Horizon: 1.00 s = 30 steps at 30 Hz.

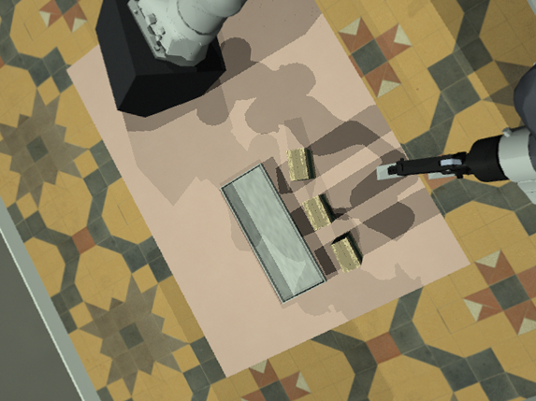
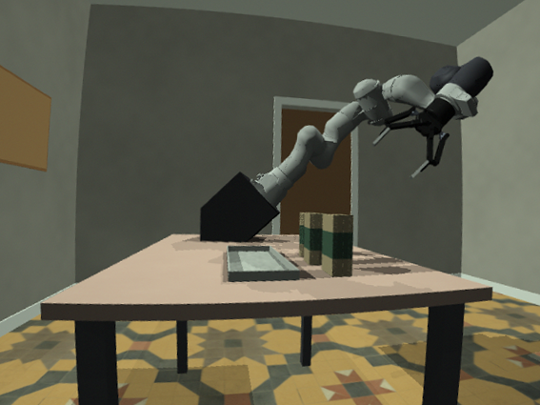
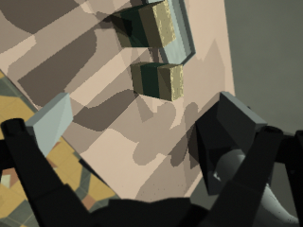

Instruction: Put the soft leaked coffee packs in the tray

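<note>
Top view, pincer (image 1: 388, 171) wide open and empty over the table (image 1: 168, 238) edge, well apart from three packs (image 1: 317, 212).

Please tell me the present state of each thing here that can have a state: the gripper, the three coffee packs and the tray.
gripper: open, holding nothing, high above the table.
far pack: standing upright beside the tray.
middle pack: standing upright beside the tray.
near pack: standing upright beside the tray.
tray: lying flat, no pack inside.
</note>
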{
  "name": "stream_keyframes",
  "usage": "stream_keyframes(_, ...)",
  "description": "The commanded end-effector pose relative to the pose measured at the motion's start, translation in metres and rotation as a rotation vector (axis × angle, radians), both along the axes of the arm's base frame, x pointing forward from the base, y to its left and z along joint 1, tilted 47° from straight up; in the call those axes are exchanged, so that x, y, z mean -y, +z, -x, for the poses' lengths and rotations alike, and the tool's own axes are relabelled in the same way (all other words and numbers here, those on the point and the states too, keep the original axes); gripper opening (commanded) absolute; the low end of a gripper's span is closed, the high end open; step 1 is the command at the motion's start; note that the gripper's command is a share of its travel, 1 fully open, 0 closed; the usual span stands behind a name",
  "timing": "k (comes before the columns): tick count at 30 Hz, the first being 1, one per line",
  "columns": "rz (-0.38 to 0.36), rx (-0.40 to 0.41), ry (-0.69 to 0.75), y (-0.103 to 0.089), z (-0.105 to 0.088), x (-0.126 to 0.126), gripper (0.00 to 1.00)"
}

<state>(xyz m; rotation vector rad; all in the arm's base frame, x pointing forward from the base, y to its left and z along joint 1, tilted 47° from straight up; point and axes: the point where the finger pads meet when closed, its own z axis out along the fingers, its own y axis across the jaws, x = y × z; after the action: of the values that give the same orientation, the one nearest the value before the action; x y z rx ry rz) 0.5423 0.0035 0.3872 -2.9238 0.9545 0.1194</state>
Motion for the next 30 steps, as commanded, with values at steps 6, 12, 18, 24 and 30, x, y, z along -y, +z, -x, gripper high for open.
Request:
stream_keyframes(6,-0.23,0.023,0.046,-0.081,0.022,0.016,1.0)
stream_keyframes(12,-0.308,0.047,0.073,-0.105,0.033,0.02,1.0)
stream_keyframes(18,-0.396,0.089,0.093,-0.131,0.045,0.024,1.0)
stream_keyframes(24,-0.468,0.138,0.1,-0.154,0.058,0.028,1.0)
stream_keyframes(30,-0.527,0.194,0.098,-0.176,0.07,0.033,1.0)
